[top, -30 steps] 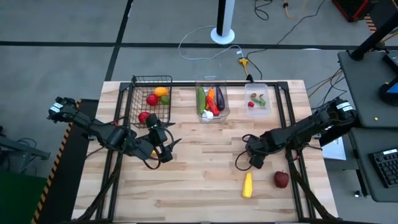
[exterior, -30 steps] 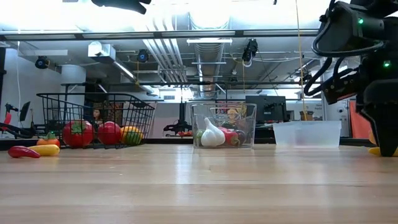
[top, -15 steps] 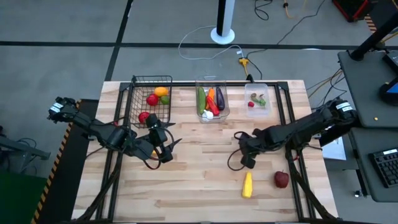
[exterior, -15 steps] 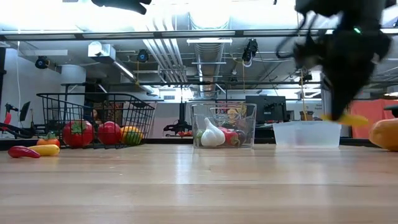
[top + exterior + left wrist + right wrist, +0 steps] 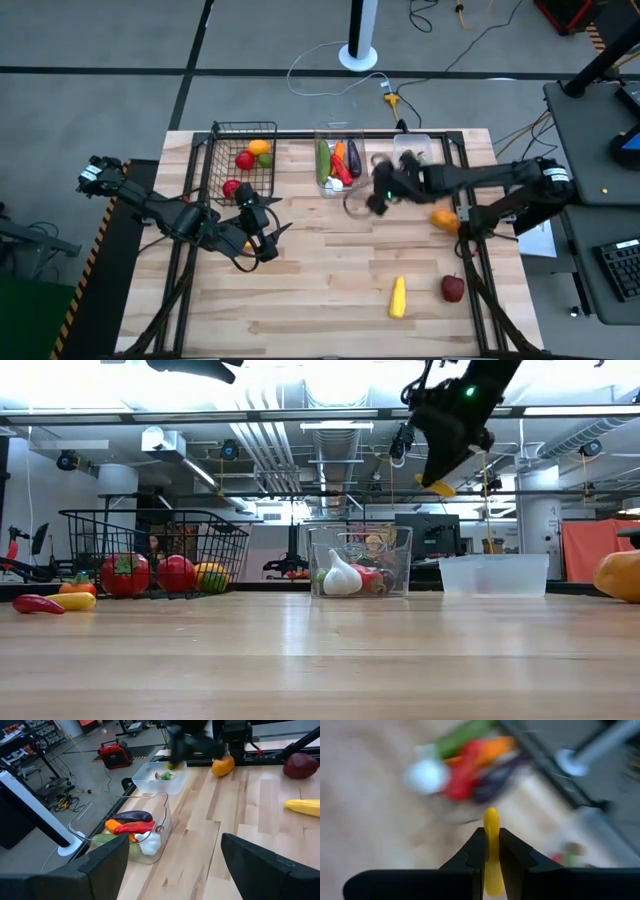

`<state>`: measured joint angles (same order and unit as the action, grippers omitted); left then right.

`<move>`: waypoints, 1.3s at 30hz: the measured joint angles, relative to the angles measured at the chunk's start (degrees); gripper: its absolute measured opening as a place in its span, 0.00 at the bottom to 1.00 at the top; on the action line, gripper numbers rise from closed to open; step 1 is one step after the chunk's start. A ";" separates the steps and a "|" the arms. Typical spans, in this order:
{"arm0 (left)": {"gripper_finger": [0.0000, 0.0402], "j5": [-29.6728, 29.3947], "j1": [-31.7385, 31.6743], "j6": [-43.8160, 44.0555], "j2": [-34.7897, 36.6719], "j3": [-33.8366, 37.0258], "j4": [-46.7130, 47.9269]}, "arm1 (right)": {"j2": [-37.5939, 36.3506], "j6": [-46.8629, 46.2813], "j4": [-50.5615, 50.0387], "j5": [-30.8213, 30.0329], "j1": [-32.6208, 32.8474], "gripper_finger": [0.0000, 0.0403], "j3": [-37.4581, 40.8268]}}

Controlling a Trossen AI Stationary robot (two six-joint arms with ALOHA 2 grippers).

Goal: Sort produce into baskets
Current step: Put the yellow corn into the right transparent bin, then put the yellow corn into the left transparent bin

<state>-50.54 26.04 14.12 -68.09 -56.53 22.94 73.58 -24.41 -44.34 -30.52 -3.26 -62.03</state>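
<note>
Nearest the lower edge of the high view, a yellow squash (image 5: 398, 297) and a dark red apple (image 5: 453, 288) lie side by side on the wooden worktop (image 5: 330, 290), lower right of centre. An orange pepper (image 5: 445, 219) sits a little farther back, close to the right arm.

At left of centre the left claw (image 5: 270, 238) hangs high over the boards with its fingers spread and nothing between them; a small yellow piece (partly hidden by the arm) lies under it.

Farther up, the right claw (image 5: 380, 192) is lifted off the worktop in the middle of the frame, just beside the taller clear bin (image 5: 341, 187). Its fingers are pressed together on a slim yellow pepper (image 5: 491, 851), which stands out between the tips in the right wrist view and shows high in the low view.

Along the upper edge stand the three containers: the black wire basket (image 5: 243, 131) at left with red, orange and green produce, the taller clear bin in the middle holding cucumber, eggplant, peppers and garlic, and the shallower clear bin (image 5: 414, 179) at right with a few small pieces.
</note>
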 joint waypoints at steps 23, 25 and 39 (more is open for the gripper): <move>0.74 0.08 0.00 0.39 0.02 0.00 0.00 | 0.07 -1.09 -5.61 -2.47 -27.53 0.11 5.52; 0.74 0.09 0.00 0.39 0.02 0.00 0.00 | 0.07 -1.11 -5.55 -2.49 -27.55 0.12 5.52; 0.74 0.09 0.00 0.39 0.02 0.00 0.20 | 0.07 -1.50 -5.05 -2.49 -27.55 0.24 5.52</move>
<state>-50.46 26.04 14.50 -68.07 -56.53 23.14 73.65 -25.91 -49.39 -33.01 -30.81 -56.51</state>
